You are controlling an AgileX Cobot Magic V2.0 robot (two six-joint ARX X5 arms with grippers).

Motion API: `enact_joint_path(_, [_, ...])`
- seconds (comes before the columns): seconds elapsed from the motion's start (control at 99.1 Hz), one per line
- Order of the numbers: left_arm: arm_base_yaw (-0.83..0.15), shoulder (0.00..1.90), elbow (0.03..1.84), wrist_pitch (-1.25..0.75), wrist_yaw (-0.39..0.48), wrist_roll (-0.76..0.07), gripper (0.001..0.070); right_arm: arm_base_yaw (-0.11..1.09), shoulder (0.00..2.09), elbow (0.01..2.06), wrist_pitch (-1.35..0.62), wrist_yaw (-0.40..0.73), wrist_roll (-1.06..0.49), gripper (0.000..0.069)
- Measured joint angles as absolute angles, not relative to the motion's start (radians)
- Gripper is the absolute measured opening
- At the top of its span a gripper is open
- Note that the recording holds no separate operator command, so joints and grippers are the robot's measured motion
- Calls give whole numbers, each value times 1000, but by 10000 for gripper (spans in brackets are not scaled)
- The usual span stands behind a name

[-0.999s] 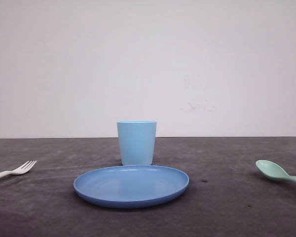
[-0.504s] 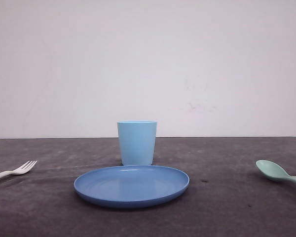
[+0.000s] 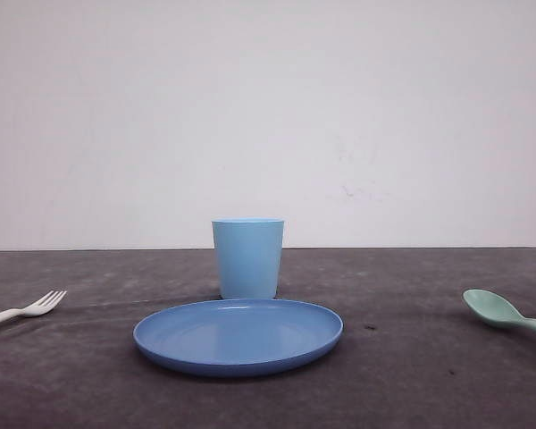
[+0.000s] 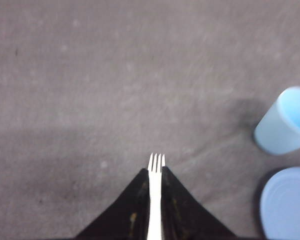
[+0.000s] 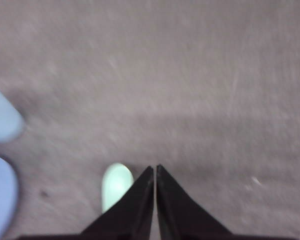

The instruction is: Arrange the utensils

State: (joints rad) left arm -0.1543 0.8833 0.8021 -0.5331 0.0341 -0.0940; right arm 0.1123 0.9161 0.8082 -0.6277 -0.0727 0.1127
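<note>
The white fork (image 4: 155, 190) lies straight between my left gripper's (image 4: 156, 170) black fingers, which are above its handle and not holding it, with the four tines poking out past the tips. In the front view the fork (image 3: 36, 307) is at the far left, its handle running off the edge. The mint-green spoon (image 3: 493, 308) is at the far right. In the right wrist view the spoon's bowl (image 5: 115, 185) shows just beside my right gripper (image 5: 155, 167). Those fingers are closed to a thin slit, and the handle is hidden under them.
A blue round plate (image 3: 238, 335) sits at the middle of the dark grey table (image 3: 411, 375), with a light blue cup (image 3: 247, 258) upright just behind it. Both the cup (image 4: 285, 122) and the plate (image 4: 290, 205) also appear at the left wrist view's edge. A white wall stands behind.
</note>
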Motion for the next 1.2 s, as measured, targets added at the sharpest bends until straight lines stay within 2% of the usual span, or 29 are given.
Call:
enact_joint_path(0.172, [-155, 922, 802, -536, 25, -85, 15, 139, 1005, 808, -644, -55, 100, 9])
enact_joint_path(0.373, [-155, 922, 802, -540, 25, -78, 16, 152, 1014, 808, -644, -55, 94, 9])
enact_joint_path(0.434, [-155, 922, 802, -549, 25, -78, 41, 152, 1014, 808, -644, -55, 93, 31])
enact_joint_path(0.515, [-155, 922, 802, -557, 25, -78, 153, 152, 1014, 808, -643, -55, 93, 143])
enact_joint_path(0.595, [-155, 922, 802, -561, 25, -77, 366, 152, 1014, 808, -644, -55, 93, 366])
enact_joint_path(0.646, [-155, 922, 802, -561, 25, -76, 462, 152, 1014, 808, -644, -55, 93, 484])
enact_joint_path(0.716, [-155, 922, 802, -561, 25, -74, 533, 152, 1014, 808, -644, -55, 93, 610])
enact_joint_path(0.777, [-155, 923, 802, -561, 25, -76, 555, 152, 1014, 808, -643, -55, 93, 667])
enact_joint_path(0.948, [-163, 966, 802, -562, 28, -91, 559, 152, 1014, 808, -643, -55, 93, 680])
enact_joint_path(1.201, [-202, 1129, 802, -581, 28, -94, 557, 152, 1014, 808, -643, -55, 93, 680])
